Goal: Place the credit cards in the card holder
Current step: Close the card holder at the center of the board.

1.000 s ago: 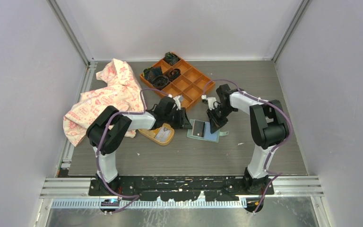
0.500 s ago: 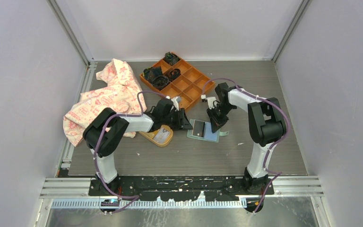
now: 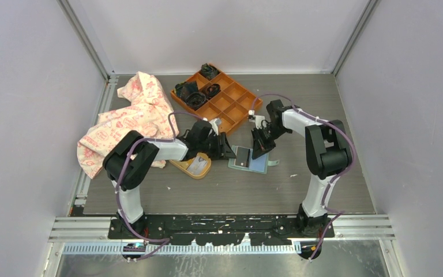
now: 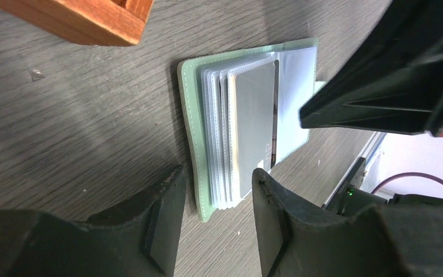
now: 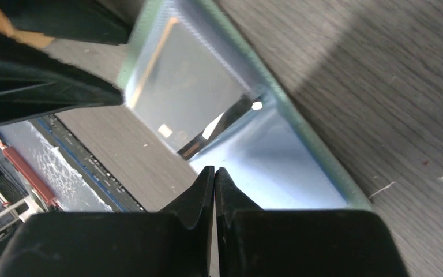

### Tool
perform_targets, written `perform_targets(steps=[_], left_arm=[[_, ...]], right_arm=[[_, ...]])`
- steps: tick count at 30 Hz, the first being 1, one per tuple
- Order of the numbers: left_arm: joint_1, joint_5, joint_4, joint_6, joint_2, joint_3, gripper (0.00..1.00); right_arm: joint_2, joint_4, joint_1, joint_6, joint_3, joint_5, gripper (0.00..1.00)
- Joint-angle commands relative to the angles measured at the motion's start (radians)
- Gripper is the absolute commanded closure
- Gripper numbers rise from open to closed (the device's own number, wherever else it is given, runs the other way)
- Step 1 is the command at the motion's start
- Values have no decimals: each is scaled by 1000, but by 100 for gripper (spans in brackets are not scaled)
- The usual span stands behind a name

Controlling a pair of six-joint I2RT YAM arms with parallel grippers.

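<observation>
At the table [image 3: 207,190] centre the sage-green folding card holder [image 3: 248,161] lies open, a grey plastic card [image 4: 254,127] in its sleeve; left gripper [image 4: 218,176] spread beside it, right gripper [image 5: 214,171] pressed together, moving just above the page.

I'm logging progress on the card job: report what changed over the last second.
The left gripper has eased its jaws apart beside the open card holder and grips nothing. The right gripper, shut, shifted slightly toward the orange tray above the holder's clear sleeves. The card holder, the grey card in it, the yellow dish and the patterned cloth stayed put.
</observation>
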Motion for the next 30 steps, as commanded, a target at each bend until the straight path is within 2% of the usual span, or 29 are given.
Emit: perform_targets(steps=[1,8,15,20,26,30], left_arm=[[-8,37,18,-12,41,29,53],[-22,111,229,-128,48,11,59],[-51,141,308,-171,25,63,62],[-95,128,284,-167,14,105,63],[-143,99,204,-122,22,160,63],[-167,101,169,-110,66,220,62]], right_arm=[[45,23,3,56,6,80,91],[122,-40,4,28,39,110,92],[123,-54,4,15,48,103,92],[95,-71,-11,4,58,98,92],[-16,-123,-91,-49,79,125,90],[-91,-138,-158,-85,74,141,84]])
